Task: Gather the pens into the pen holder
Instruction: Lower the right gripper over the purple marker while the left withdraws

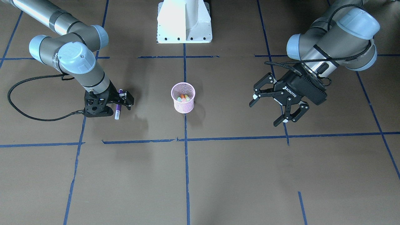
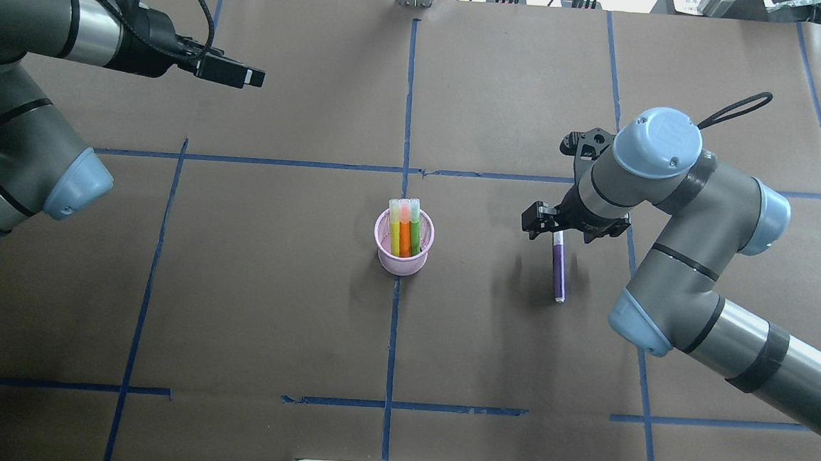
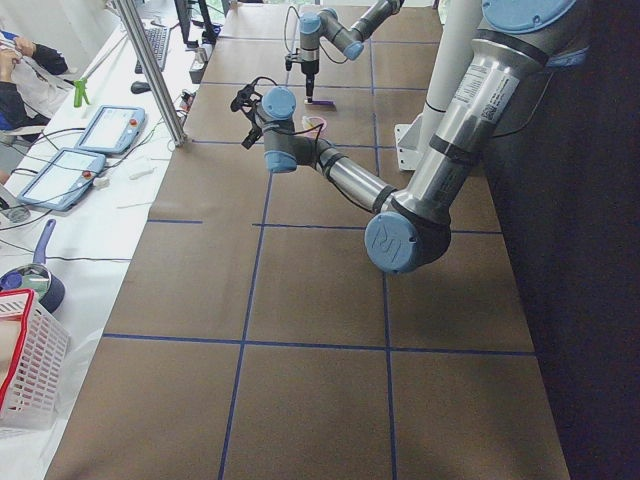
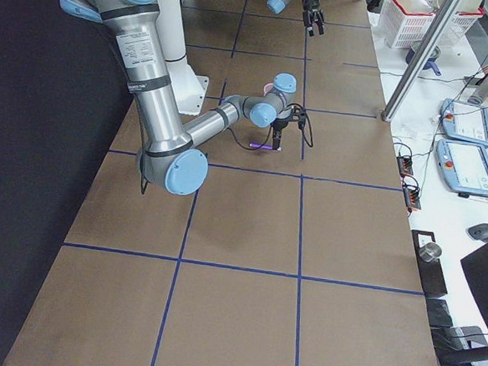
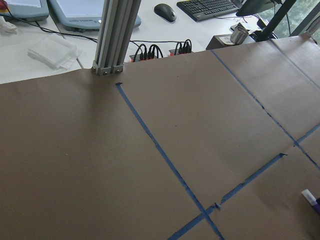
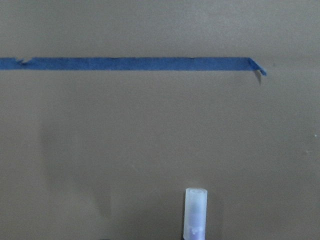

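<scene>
The pink mesh pen holder (image 1: 182, 107) (image 2: 400, 262) stands upright at the table's middle. Three pens stand in it, caps up: yellow (image 2: 394, 233), orange (image 2: 404, 234) and green (image 2: 415, 234). A purple pen (image 2: 559, 268) (image 1: 118, 107) lies flat on the table on the robot's right. My right gripper (image 2: 560, 229) points straight down over its capped end and looks open, fingers either side of it. The right wrist view shows only the pale cap (image 6: 195, 212). My left gripper (image 1: 264, 114) hangs open and empty above the table, well away from the holder.
The white robot base (image 1: 184, 22) stands behind the holder. Blue tape lines cross the brown table. An aluminium post (image 5: 117, 35), tablets and a keyboard sit beyond the far edge. A white and red basket (image 3: 25, 370) stands off the table's left end.
</scene>
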